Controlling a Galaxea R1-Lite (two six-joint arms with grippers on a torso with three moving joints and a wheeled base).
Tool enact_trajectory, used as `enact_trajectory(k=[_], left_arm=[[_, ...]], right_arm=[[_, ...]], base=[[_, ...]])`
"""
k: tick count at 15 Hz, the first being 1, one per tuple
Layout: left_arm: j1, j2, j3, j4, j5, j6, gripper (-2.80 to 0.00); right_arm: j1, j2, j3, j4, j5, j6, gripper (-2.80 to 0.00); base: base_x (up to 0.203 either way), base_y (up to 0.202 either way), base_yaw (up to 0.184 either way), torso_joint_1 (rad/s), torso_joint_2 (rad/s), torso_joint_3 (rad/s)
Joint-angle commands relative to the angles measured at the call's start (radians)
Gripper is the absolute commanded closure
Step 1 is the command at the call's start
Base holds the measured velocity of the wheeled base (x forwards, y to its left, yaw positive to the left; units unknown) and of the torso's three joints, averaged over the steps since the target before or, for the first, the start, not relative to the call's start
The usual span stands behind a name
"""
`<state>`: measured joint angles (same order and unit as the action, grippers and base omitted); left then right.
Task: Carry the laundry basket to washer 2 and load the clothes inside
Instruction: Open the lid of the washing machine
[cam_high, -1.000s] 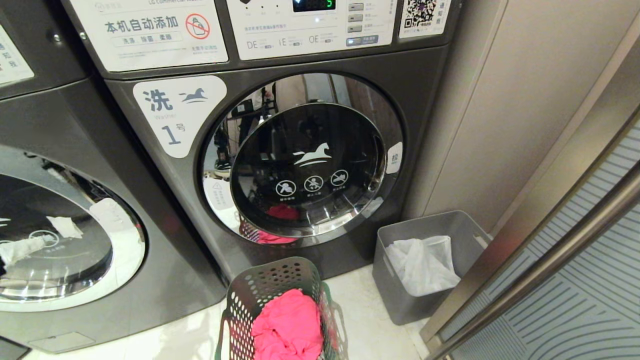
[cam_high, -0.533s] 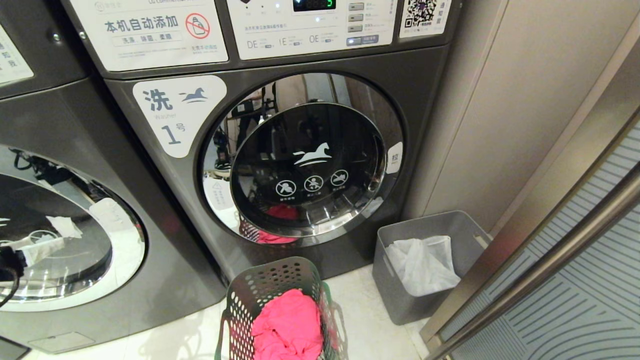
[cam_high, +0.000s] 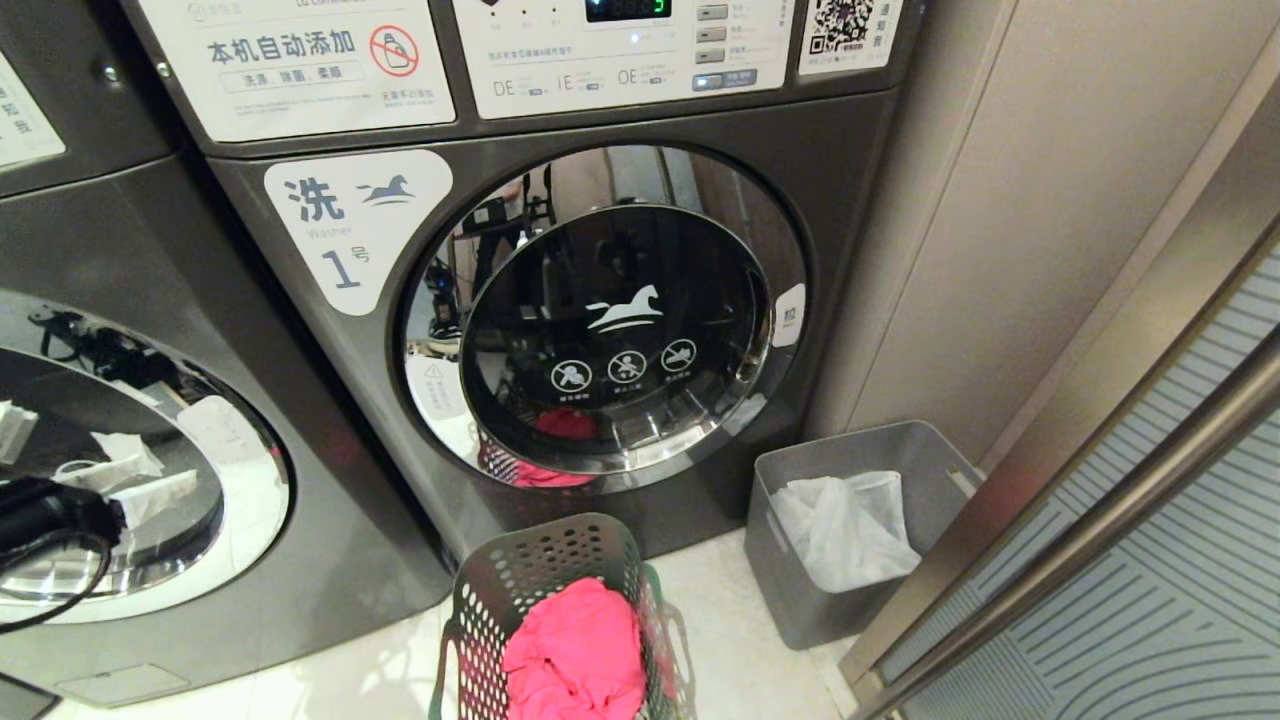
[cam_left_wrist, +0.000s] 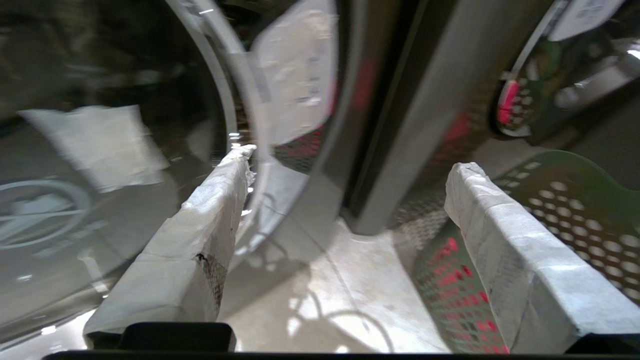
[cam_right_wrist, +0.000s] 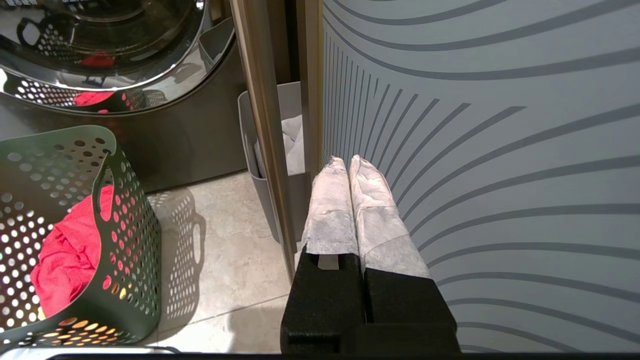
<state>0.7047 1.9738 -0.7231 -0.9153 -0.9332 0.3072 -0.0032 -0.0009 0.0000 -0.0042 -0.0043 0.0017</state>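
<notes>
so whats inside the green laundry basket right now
A bunched pink garment fills the green laundry basket, also showing through the holes in the right wrist view. Whether anything lies beneath it cannot be seen; the pink cloth covers it.

1. Left gripper hangs low with its fingers spread wide and nothing between them; pale floor lies open through the gap.
2. On one side of it, the round glass door of the left-hand washer stands shut, blocking the drum.
3. On the other side, the green laundry basket sits on the floor; its top is open above the pink clothes.
4. Washer 1's door is shut too.
5. A grey bin fills the corner beside that washer, narrowing the floor there.
6. Right gripper sits closed, hard by the striped glass panel and its metal post.
</notes>
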Motion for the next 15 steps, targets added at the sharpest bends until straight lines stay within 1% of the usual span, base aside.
enact_trajectory(k=[1, 4, 6, 10, 12, 13, 15], left_arm=[[0.042, 0.057, -0.001, -0.072, -0.017, -0.007, -2.8], [0.053, 0.043, 0.016, -0.08, -0.093, -0.017, -2.8], [0.053, 0.048, 0.008, -0.082, -0.124, -0.015, -2.8], [0.062, 0.089, -0.022, -0.083, -0.214, -0.004, -2.8], [0.073, 0.137, -0.056, -0.095, -0.28, 0.01, -2.8], [0.075, 0.159, -0.088, -0.105, -0.302, 0.018, -2.8], [0.08, 0.189, -0.14, -0.109, -0.313, 0.021, -2.8]], right_arm=[[0.0, 0.001, 0.0, 0.0, 0.0, 0.0, 0.0], [0.0, 0.001, 0.0, 0.0, 0.0, 0.0, 0.0], [0.0, 0.001, 0.0, 0.0, 0.0, 0.0, 0.0], [0.0, 0.001, 0.0, 0.0, 0.0, 0.0, 0.0], [0.0, 0.001, 0.0, 0.0, 0.0, 0.0, 0.0], [0.0, 0.001, 0.0, 0.0, 0.0, 0.0, 0.0], [0.0, 0.001, 0.0, 0.0, 0.0, 0.001, 0.0]], base=[[0.0, 0.0, 0.0, 0.0, 0.0, 0.0], [0.0, 0.0, 0.0, 0.0, 0.0, 0.0], [0.0, 0.0, 0.0, 0.0, 0.0, 0.0], [0.0, 0.0, 0.0, 0.0, 0.0, 0.0], [0.0, 0.0, 0.0, 0.0, 0.0, 0.0], [0.0, 0.0, 0.0, 0.0, 0.0, 0.0], [0.0, 0.0, 0.0, 0.0, 0.0, 0.0]])
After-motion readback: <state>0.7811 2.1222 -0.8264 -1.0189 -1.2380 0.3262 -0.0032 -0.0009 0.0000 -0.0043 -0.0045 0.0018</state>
